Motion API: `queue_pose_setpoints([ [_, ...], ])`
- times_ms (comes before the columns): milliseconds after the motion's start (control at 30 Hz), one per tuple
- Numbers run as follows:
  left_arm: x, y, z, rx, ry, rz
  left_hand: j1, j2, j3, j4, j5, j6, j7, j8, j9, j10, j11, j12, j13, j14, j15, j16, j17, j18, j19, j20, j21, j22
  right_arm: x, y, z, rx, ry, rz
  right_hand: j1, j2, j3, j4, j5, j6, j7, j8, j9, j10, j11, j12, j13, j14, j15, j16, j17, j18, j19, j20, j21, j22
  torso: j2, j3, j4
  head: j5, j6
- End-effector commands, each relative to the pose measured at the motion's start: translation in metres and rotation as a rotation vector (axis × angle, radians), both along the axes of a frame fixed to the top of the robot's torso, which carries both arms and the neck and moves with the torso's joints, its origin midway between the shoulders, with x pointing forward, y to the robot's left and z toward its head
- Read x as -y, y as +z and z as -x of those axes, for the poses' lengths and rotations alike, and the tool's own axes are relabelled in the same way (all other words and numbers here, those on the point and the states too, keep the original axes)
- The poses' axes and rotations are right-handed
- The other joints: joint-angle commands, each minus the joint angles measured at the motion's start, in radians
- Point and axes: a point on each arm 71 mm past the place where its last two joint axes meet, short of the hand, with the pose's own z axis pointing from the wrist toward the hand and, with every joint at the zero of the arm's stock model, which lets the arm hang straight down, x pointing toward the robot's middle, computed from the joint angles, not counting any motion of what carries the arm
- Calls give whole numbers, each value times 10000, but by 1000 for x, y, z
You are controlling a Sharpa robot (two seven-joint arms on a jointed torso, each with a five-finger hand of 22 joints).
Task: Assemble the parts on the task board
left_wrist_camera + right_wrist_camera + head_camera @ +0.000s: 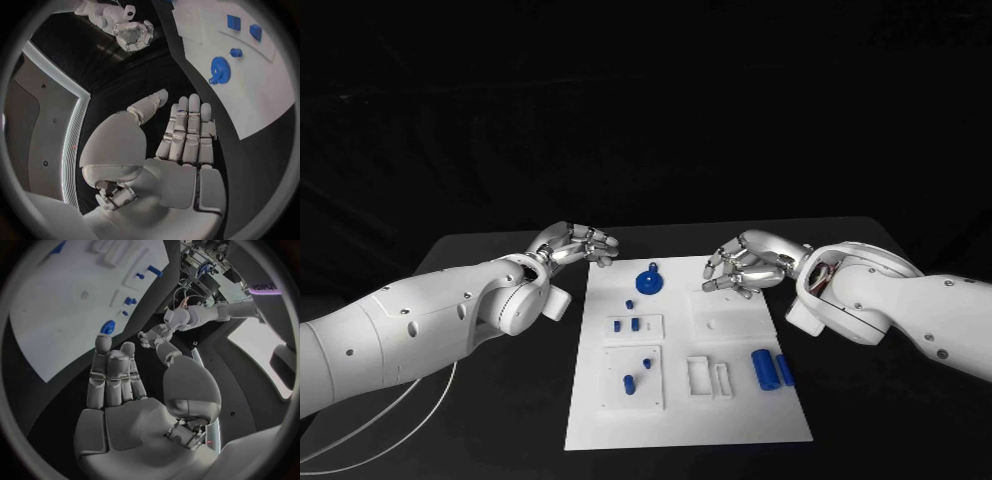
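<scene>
The task board [733, 420] is a flat, matte white rectangular plate lying in the middle of the black table [488, 250], its long sides running from the table's near edge toward the far edge. Shallow raised white frames and slots break up its smooth surface.

Near the board's far edge lies a round blue gear [649, 282] with a toothed rim, a small blue stub [653, 267] just beyond it. A small blue knob [630, 304] sits just nearer than the gear. In the white frame by the board's left edge stand two small blue blocks [626, 324]. The larger frame nearer the near-left corner carries a few small blue pegs [636, 375], some tilted. Toward the board's right edge lie two smooth blue cylinders [773, 369] side by side, just beside a white slotted bracket [710, 377].

The left hand [574, 245], silver and segmented, hovers over the black table just off the board's far-left corner. Its fingers are partly bent and close together, the palm bare, grasping nothing.

The right hand [740, 268] hangs over the board's far-right corner, beside the gear but apart from it. Its fingers are curled and partly closed, touching no part.
</scene>
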Motion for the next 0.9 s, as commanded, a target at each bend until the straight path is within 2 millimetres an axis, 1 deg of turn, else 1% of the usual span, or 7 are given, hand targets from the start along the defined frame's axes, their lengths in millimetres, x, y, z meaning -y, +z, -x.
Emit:
queue_pose_setpoints([
  [33, 2, -3, 2, -20, -164, 277, -58, 85, -81, 10, 22, -87, -17, 64, -11, -35, 42, 40, -13, 49, 40, -48, 20, 46, -58, 32, -69, 14, 12, -16, 4, -1833, -116, 1170, -92, 82, 28, 84, -2, -68, 3, -67, 30, -146, 3, 437, 391, 20, 10, 108, 117, -13, 101, -28, 48, 92, -135, 2, -57, -149, -62],
  [133, 0, -7, 4, -160, -144, 282, -115, 80, -119, 26, -36, -95, -12, 64, -14, -42, 45, 40, -20, 50, 42, -72, 48, 45, -60, 33, -79, 28, 20, -18, 6, -1588, -476, 1226, -148, 150, 96, 181, 123, 7, -26, -75, 92, -85, -25, 958, 849, 56, -9, 309, 308, -13, 246, -96, 161, 161, -207, -8, -99, -223, -147],
  [200, -3, -7, 7, -213, -167, 288, -176, 74, -182, 28, -279, -98, -15, 73, -16, -45, 45, 44, -31, 57, 39, -122, 110, 52, -61, 31, -98, 57, 24, -21, 11, -1771, -554, 1513, 20, 220, 284, 128, 869, 102, -67, -41, 155, -31, -54, 1218, 1082, 74, -40, 435, 426, -13, 325, -159, 243, 199, -256, -24, -137, -290, -165],
  [300, -5, -6, 10, -215, -203, 314, -377, 25, -419, 32, -345, -109, -12, 81, -19, -50, 46, 47, -45, 64, 43, -179, 190, 51, -69, 33, -120, 97, 32, -26, 16, -2122, -736, 1858, 20, 198, 445, 173, 1109, 148, -71, -42, 217, 15, -70, 1478, 1337, 88, -60, 572, 553, -13, 410, -188, 351, 219, -307, -42, -191, -317, -205],
  [633, -5, -2, 23, -242, -455, 455, -1040, -185, -1378, -40, -380, -143, -13, 95, -30, -67, 45, 47, -85, 72, 43, -348, 392, 76, -80, 32, -227, 162, 65, -45, 29, -3601, -1216, 2728, -437, 166, 479, 553, 840, 98, -55, -125, 297, -24, -55, 1641, 1599, 57, -43, 695, 712, -13, 421, -213, 484, 219, -609, -117, -260, -440, -494],
  [833, -4, -1, 29, -270, -562, 606, -1310, -207, -1672, 14, -538, -147, -16, 94, -45, -64, 38, 49, -105, 87, 40, -441, 478, 96, -59, 32, -302, 165, 77, -48, 36, -4037, -1870, 4154, -1067, 233, 312, 1051, -159, 604, -248, 208, 675, -14, -246, 1690, 1758, 24, -210, 780, 850, -18, 400, -276, 612, 214, -729, -164, -314, -429, -654],
  [900, -4, -1, 30, -326, -576, 664, -1607, -206, -1861, 100, -633, -144, -29, 95, -51, -61, 32, 50, -112, 93, 29, -477, 509, 112, -65, 23, -349, 153, 77, -51, 41, -4632, -1753, 4621, -1079, 234, 309, 1062, -177, 607, -250, 211, 680, -13, -246, 1691, 1760, 24, -211, 781, 851, -18, 401, -276, 614, 214, -740, -168, -321, -431, -677],
])
